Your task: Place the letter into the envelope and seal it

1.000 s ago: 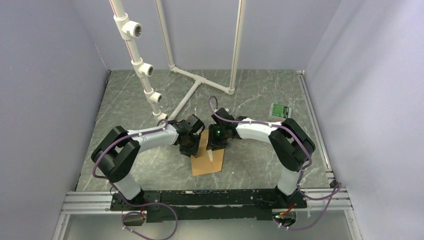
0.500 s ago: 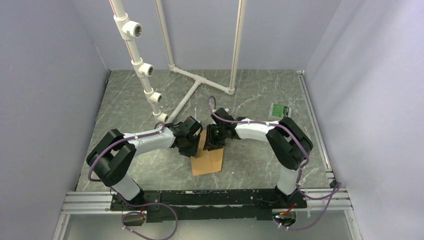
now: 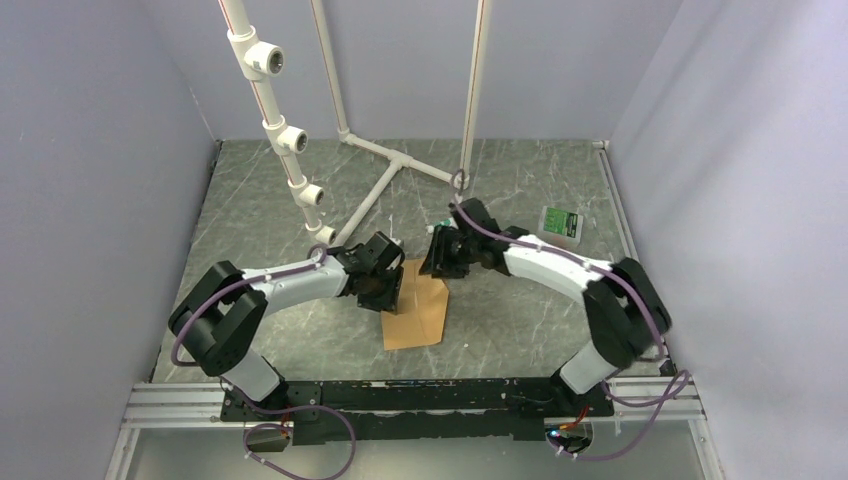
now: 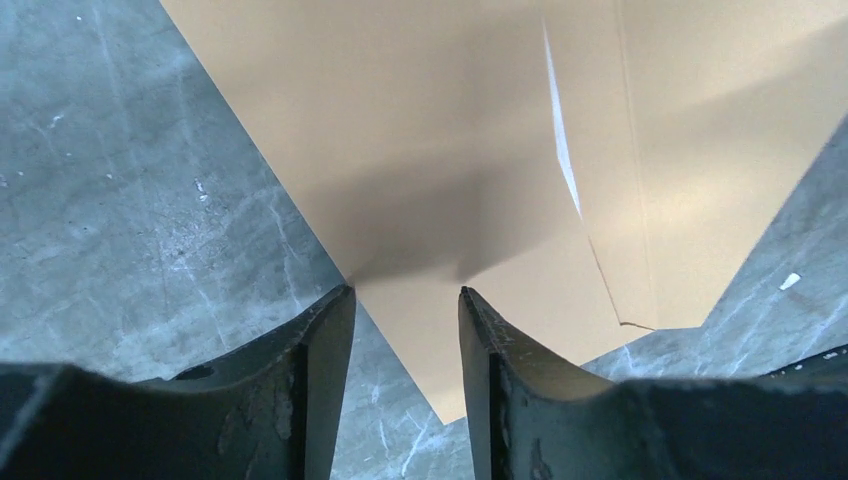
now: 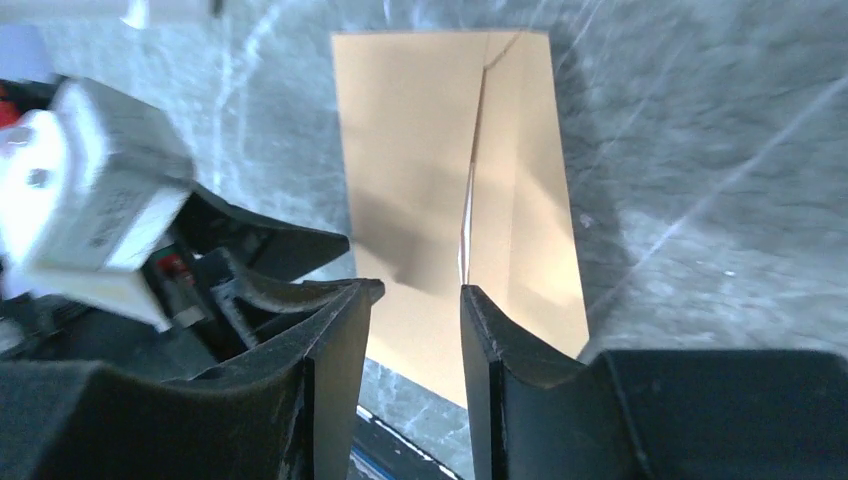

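The kraft-brown envelope (image 3: 415,312) lies flat on the grey marbled table between the two arms, its flap folded down over its body. A thin pale sliver shows along the flap seam (image 4: 560,150); the letter itself is hidden. My left gripper (image 3: 385,290) is low at the envelope's left edge towards its near corner. Its jaws (image 4: 405,292) are open, one tip at the paper's edge, the other over the paper (image 4: 420,130). My right gripper (image 3: 437,262) hangs open above the far end, and the envelope (image 5: 420,150) shows beyond its empty jaws (image 5: 415,288).
A white pipe frame (image 3: 390,175) stands at the back left and centre. A small green packet (image 3: 562,221) lies at the back right. An aluminium rail (image 3: 420,395) runs along the near edge. The left arm's wrist (image 5: 100,220) is close beside the right fingers.
The right arm has lifted and shifted slightly back, over the envelope's far end. Both grippers have opened wider. The left gripper stays at the envelope's left edge.
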### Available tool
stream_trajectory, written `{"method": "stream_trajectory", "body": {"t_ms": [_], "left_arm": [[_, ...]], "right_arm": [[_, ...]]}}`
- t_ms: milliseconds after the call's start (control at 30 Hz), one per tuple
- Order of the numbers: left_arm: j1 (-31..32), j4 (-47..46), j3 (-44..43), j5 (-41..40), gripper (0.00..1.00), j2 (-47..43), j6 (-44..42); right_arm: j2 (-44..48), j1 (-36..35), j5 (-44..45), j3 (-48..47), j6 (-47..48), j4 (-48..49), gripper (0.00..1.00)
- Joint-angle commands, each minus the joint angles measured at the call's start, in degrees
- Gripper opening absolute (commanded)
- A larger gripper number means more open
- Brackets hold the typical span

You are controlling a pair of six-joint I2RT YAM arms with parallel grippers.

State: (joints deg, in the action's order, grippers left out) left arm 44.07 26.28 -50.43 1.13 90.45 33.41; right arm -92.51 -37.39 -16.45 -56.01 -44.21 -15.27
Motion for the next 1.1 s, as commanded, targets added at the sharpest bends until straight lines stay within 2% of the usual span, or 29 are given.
{"method": "stream_trajectory", "body": {"t_ms": [0,133,300,600,700,867,1067], "left_arm": [[0.16,-1.69,-0.34,-0.96,0.5,-4.86,-2.29],[0.18,-2.23,-0.79,-5.54,0.58,-9.08,-3.11],[0.17,-3.13,-4.53,-7.85,0.69,-12.13,-3.99],[0.12,-3.79,-8.98,-11.66,0.82,-8.94,-4.49],[0.05,-4.43,-9.63,-13.14,0.92,-8.37,-5.79],[-0.17,-3.61,-12.43,-14.48,0.93,-5.85,-8.17],[-1.92,-2.99,-13.2,-13.76,0.93,-5.09,-6.23]], "right_arm": [[8.21,2.44,6.6,2.03,1.91,-2.46,0.44],[11.67,6.47,10.05,3.61,3.05,-4.01,0.5],[11.68,9.16,14.49,0.65,5.12,-5.26,0.54],[3.56,9.33,15.46,-6.0,7.39,-6.61,0.55],[-0.07,9.54,16.23,-9.05,7.7,-6.41,0.56],[-6.96,8.81,22.59,-15.4,5.22,-2.23,0.55],[-19.11,6.54,37.55,-28.33,0.2,-8.03,0.57]]}}
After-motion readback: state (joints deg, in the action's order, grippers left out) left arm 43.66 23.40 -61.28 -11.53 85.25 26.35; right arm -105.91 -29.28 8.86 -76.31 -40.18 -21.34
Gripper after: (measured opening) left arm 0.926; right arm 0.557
